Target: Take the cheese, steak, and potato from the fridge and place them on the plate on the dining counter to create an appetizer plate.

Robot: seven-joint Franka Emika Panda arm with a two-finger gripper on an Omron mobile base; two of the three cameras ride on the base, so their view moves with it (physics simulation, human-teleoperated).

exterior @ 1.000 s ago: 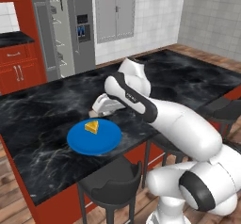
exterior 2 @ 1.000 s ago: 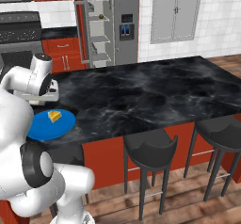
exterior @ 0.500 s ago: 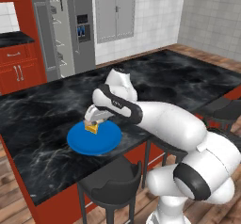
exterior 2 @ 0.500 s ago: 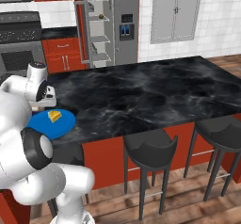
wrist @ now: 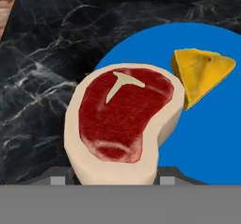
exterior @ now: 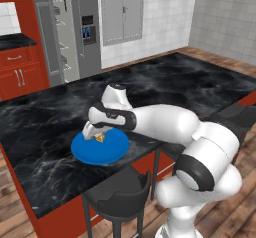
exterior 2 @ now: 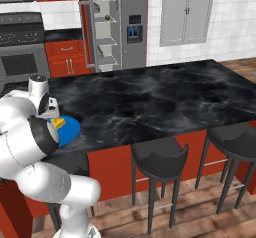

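My gripper [wrist: 112,177] is shut on the steak [wrist: 124,119], a raw-red slab with a tan fat rim. It hangs low over the far-left edge of the blue plate [wrist: 207,138]. The yellow-orange cheese [wrist: 202,72] lies on the plate just beside the steak. From the base, the gripper [exterior: 92,132] reaches down at the plate [exterior: 95,154] with the cheese [exterior: 100,138] next to it, on the dining counter [exterior: 165,82]. The fridge [exterior 2: 127,22] stands open at the back, with the potato [exterior 2: 106,17], a tiny brown ball, on an upper shelf.
Dark stools [exterior 2: 157,157] stand along the counter's front, one [exterior: 117,194] right below the plate. Red cabinets [exterior 2: 67,57] and a stove [exterior 2: 22,54] line the back wall. The marble top [exterior 2: 165,92] stretches bare to the right of the plate.
The arm has swung down and left, bringing the gripper and steak from above the counter to just over the plate's edge. The cheese has stayed put.
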